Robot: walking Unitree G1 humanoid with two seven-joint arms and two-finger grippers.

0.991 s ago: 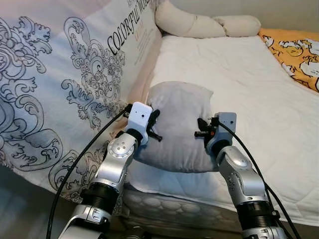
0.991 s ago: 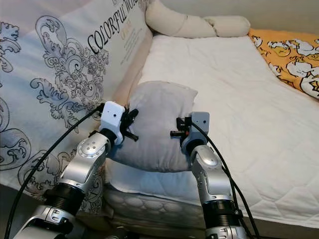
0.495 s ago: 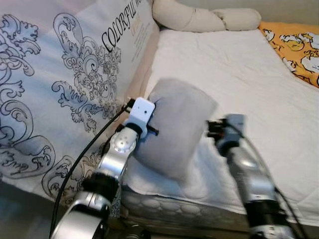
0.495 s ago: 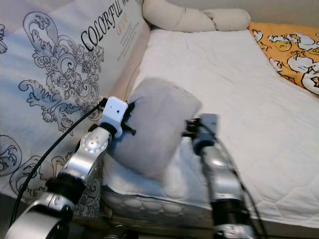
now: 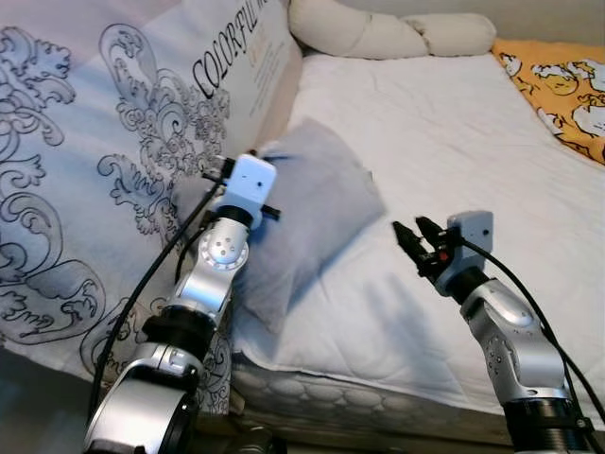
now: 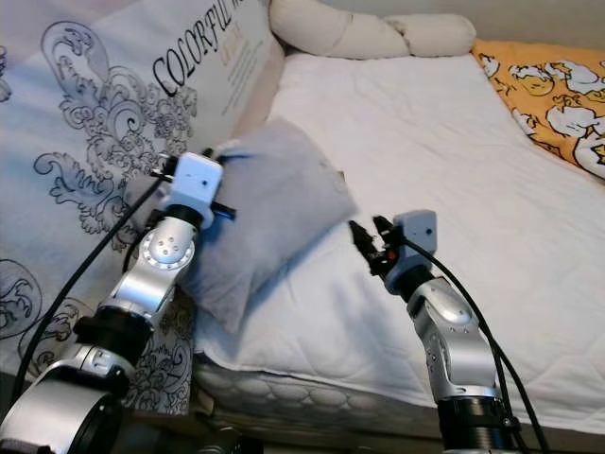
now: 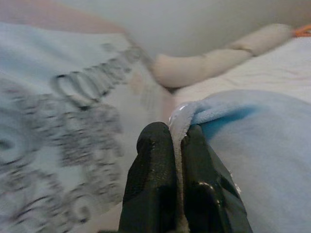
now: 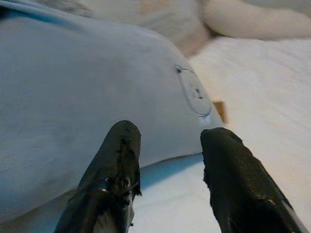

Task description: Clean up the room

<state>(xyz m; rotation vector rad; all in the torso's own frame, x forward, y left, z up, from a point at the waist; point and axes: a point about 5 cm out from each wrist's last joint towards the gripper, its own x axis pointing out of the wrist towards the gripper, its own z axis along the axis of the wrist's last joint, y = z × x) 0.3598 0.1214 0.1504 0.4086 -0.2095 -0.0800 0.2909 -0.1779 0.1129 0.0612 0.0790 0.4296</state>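
Note:
A grey pillow [image 5: 307, 213] lies tilted at the left side of the white mattress [image 5: 444, 151], leaning toward the patterned cover. My left gripper [image 7: 177, 145] is shut on the pillow's edge, the fabric pinched between its two black fingers [image 7: 154, 160]. My right gripper [image 5: 416, 236] hovers open over the mattress, just right of the pillow and apart from it. In the right wrist view the grey pillow [image 8: 73, 97] lies ahead of the open fingers [image 8: 119, 160].
A large printed cover with grey scrollwork [image 5: 113, 161] stands along the bed's left side. A beige bolster [image 5: 378, 33] lies at the head of the bed. An orange patterned blanket [image 5: 562, 85] lies at the far right. The mattress front edge [image 5: 359, 392] is near my arms.
The right gripper has let go of the pillow and drawn back to the right, now open. The left gripper has swung the pillow left and up against the patterned cover.

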